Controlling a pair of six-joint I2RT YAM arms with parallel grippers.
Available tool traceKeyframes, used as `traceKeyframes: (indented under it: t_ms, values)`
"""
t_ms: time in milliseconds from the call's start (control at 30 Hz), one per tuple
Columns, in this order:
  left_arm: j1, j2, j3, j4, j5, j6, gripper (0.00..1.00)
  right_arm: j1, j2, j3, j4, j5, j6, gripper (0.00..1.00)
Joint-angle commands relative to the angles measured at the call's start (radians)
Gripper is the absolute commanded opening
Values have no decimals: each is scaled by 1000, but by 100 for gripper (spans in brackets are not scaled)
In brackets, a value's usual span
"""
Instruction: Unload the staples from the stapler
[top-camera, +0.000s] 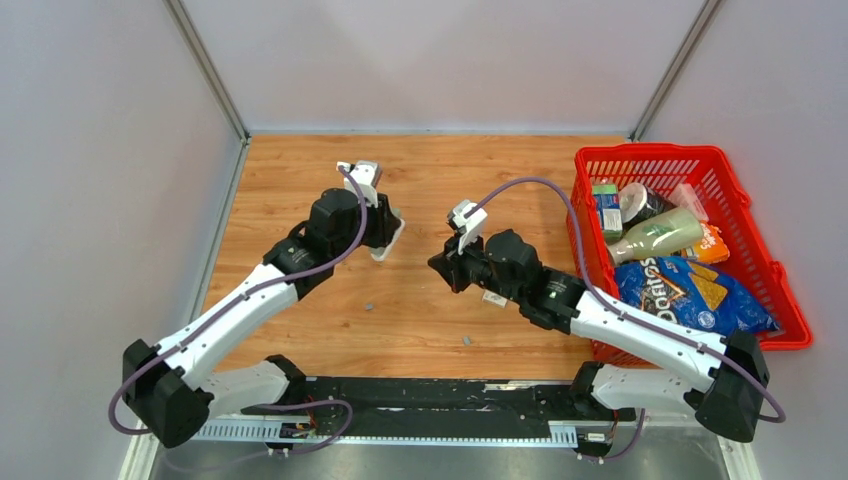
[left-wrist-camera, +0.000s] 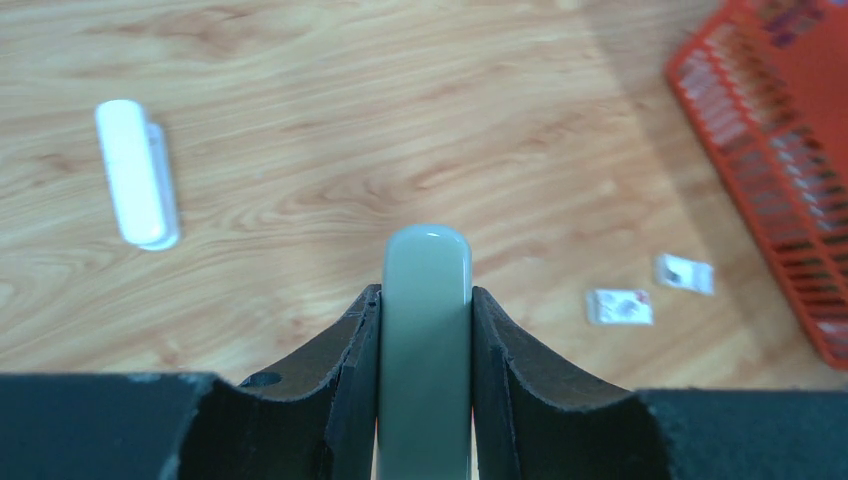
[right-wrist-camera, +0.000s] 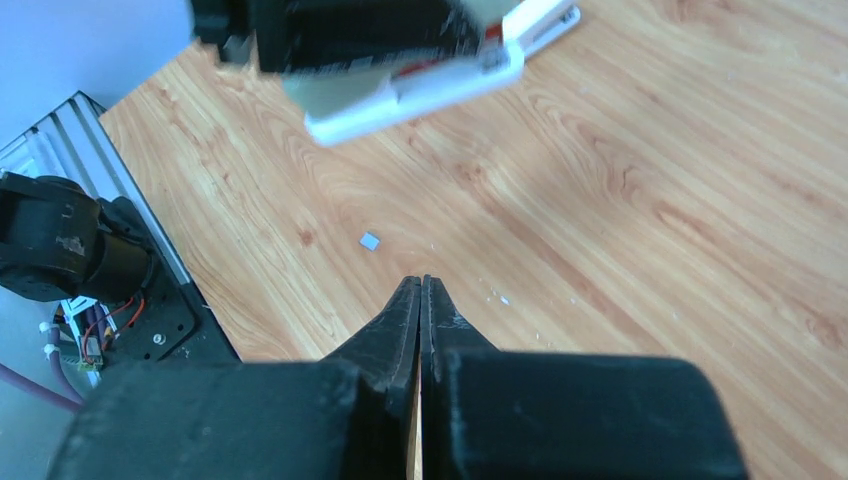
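Nearest the arm bases, two tiny dark-grey staples (top-camera: 467, 341) are seen lying loose on the wooden table (top-camera: 300, 180). One sits just ahead of the bases, and the other lies a little farther in, between the two arms. Just beyond them, the right gripper (right-wrist-camera: 420, 290) is held high over the wood with its fingers pressed flat together and nothing between them. A little farther out and to the left, the left gripper (left-wrist-camera: 425, 300) is clamped partway closed on the stapler (left-wrist-camera: 425, 265). The grey-green body is pinched squarely between both pads. From the right wrist, the stapler is seen lifted off the table, with its white part hanging open and tilted. Out on the wood, two small white packets (left-wrist-camera: 620, 306) are spotted lying close together, and a white pill-shaped bar (left-wrist-camera: 135, 172) lies well apart from them. At the far right, a red basket (top-camera: 700, 158) is seen, filled with groceries.
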Motion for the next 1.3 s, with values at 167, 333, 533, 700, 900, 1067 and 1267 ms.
traceKeyframes:
  t_ms: [167,333,533,700,900,1067,1267]
  values:
    - [142,231,47,210,-161,25,0,8,-30,-62,43,-3,101,0]
    - [182,368,72,360,-135,10,0,6,-25,-70,36,-23,138,0]
    - [212,579,187,388,-154,5,0,9,-39,-73,14,-68,160,0]
    - [231,704,299,373,-181,14,0,8,-65,-85,14,-89,163,0]
    - [274,822,386,322,-171,7,0,8,-78,-90,2,-87,146,0]
    - [294,899,439,281,-142,13,2,8,-68,-87,4,-90,138,0]
    - [308,940,448,272,-125,14,14,8,-58,-88,2,-90,140,0]
